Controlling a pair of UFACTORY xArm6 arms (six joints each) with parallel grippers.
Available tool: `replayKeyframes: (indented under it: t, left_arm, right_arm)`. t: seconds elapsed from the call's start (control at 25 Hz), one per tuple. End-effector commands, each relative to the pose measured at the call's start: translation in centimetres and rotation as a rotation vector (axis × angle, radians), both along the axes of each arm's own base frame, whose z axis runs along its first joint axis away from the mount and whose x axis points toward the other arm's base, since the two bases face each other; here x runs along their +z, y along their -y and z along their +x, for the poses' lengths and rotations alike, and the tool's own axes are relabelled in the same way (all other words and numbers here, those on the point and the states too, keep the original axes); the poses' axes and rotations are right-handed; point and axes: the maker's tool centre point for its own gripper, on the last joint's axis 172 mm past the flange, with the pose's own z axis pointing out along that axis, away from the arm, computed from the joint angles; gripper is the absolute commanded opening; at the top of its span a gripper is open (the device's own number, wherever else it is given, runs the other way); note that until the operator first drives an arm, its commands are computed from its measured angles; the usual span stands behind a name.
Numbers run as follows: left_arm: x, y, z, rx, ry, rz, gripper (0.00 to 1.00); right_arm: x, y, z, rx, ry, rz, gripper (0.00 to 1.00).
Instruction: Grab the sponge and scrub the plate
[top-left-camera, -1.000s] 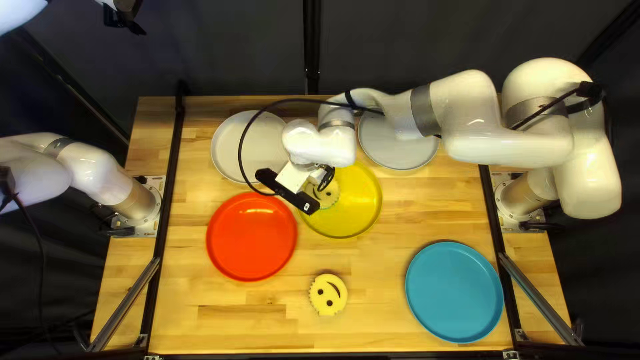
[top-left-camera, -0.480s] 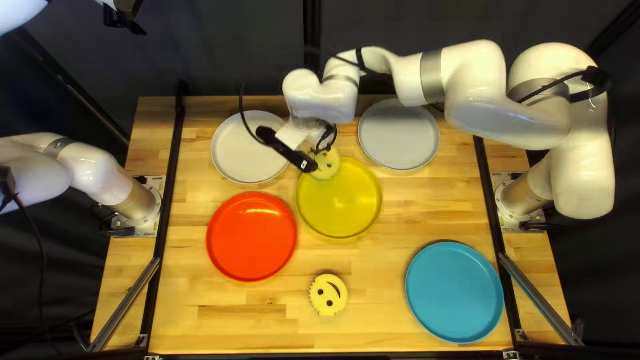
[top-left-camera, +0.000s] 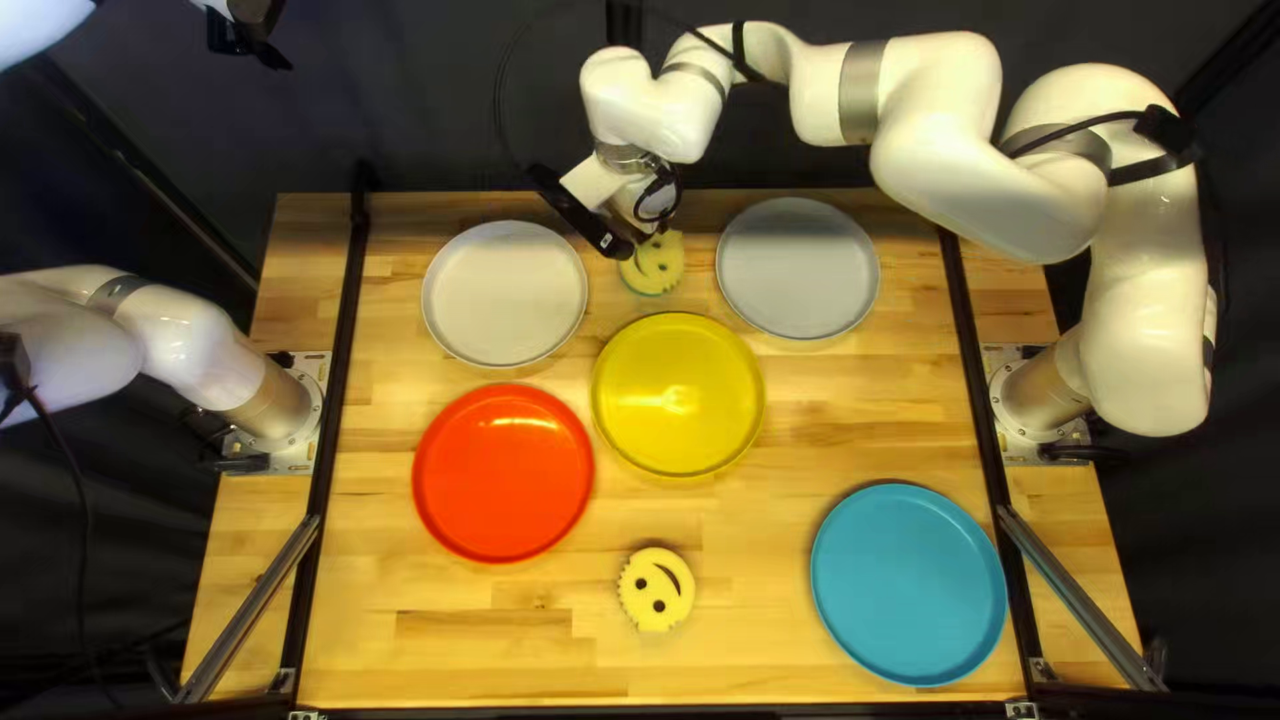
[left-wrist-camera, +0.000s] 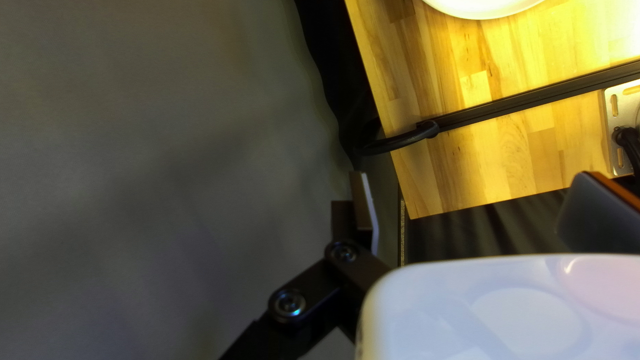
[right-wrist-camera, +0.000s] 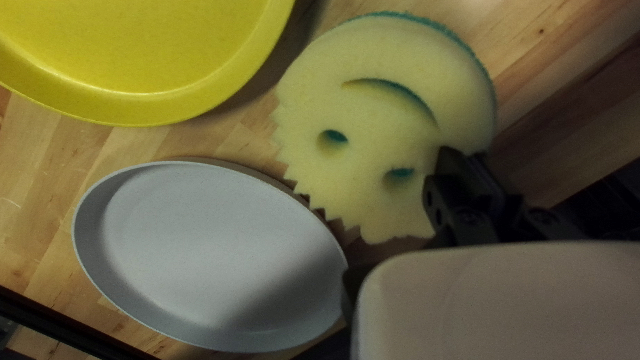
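One held sponge has moved from the yellow plate toward the curtain.

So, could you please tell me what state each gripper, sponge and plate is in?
Right gripper: shut on a sponge
Left gripper: open
Held sponge: gripped, smiley face showing
Other sponge: lying on the table, smiley face up
Yellow plate: right way up
Red plate: right way up
Blue plate: right way up
White plate: right way up
Grey plate: right way up
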Motion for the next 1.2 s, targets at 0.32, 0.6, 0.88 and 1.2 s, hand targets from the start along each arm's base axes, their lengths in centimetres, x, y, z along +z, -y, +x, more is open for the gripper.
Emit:
replayKeyframes:
  t: [0.32,0.6,0.88,1.2]
  left_arm:
    - [0.0,0.0,0.0,0.0,0.0,0.0,1.0]
    - [0.0,0.0,0.0,0.0,0.0,0.0,1.0]
    - [0.0,0.0,0.0,0.0,0.0,0.0,1.0]
    - [0.0,0.0,0.0,0.0,0.0,0.0,1.0]
  right_arm:
    - [-0.7,1.7,-0.8,-0.038,-0.003,-0.005,1.0]
    - [-0.3,0.3,-4.0,-0.074,0.002,0.032,1.0]
    - [2.7,-3.0,-12.1,-0.117,0.014,0.109,1.0]
    - [11.1,-5.6,-20.3,-0.273,0.036,0.132,1.0]
